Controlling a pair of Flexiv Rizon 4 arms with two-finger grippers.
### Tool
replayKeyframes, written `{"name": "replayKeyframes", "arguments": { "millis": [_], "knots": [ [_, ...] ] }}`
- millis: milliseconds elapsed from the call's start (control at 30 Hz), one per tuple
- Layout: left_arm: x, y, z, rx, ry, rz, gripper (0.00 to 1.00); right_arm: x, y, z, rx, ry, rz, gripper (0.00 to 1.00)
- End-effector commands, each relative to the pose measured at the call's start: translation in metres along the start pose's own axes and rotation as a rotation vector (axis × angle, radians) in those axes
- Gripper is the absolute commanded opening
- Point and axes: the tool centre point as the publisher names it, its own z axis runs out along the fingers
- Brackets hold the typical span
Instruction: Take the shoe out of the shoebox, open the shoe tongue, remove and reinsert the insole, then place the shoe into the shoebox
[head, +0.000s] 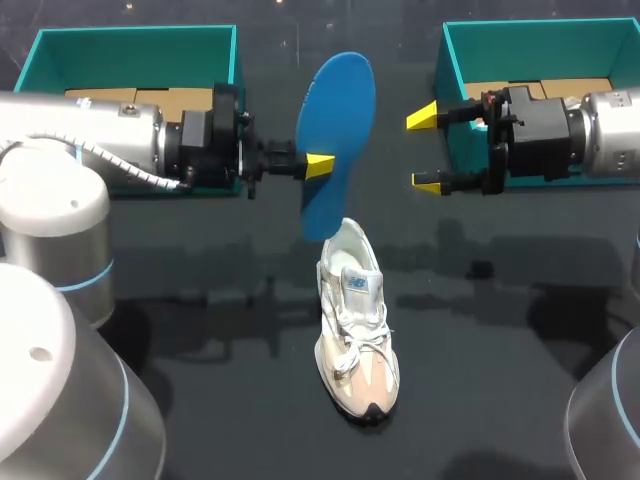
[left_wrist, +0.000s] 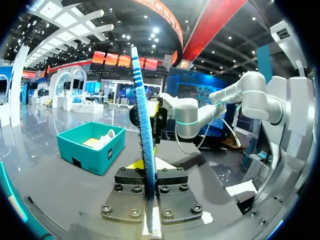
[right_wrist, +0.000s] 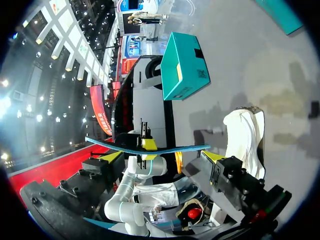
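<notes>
Blue insole (head: 338, 130) up in the air over the dark worktop (head: 200, 390), standing on its thin edge, one end up and a bit tilted. Pinched near its lower half by the left hand (head: 318, 166), yellow tips tight on it, one on each side. From the left wrist, just a thin blue strip of insole (left_wrist: 145, 125) rising from between the squeezed fingers of the left hand (left_wrist: 148, 165).

Right hand (head: 424, 150) off to the other side of the insole, not touching it. Fingers spread wide, nothing held between them. From the right wrist, insole (right_wrist: 150, 147) lying across the view a little ahead of the right hand (right_wrist: 162, 156), with the left hand (right_wrist: 147, 144) gripping it from behind.

White and beige shoe (head: 357, 320) sitting flat on its sole on the worktop, right under the insole. Toe end toward the robot, heel end near the bottom of the insole, laces loose on top. Not in any box. Same shoe (right_wrist: 245, 135) just beside the right hand in the right wrist view.

Two teal boxes at the far side of the worktop, well apart, both open with brown card inside: left shoebox (head: 236, 60) behind the left arm, right shoebox (head: 450, 70) behind the right arm.
</notes>
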Motion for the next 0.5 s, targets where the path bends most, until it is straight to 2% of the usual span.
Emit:
{"name": "replayKeyframes", "arguments": {
  "millis": [33,167,500],
  "knots": [
    [-0.001,-0.006,-0.003,0.024,0.019,0.039,0.0,0.0,0.0,0.001,-0.001,-0.003,0.001,1.0],
    [0.0,-0.01,-0.003,0.045,0.04,0.11,0.0,0.0,0.0,0.001,-0.001,-0.003,0.001,1.0],
    [0.001,-0.029,-0.004,0.04,0.058,0.306,0.0,0.0,0.0,0.001,-0.001,-0.003,0.001,1.0]
  ]
}}
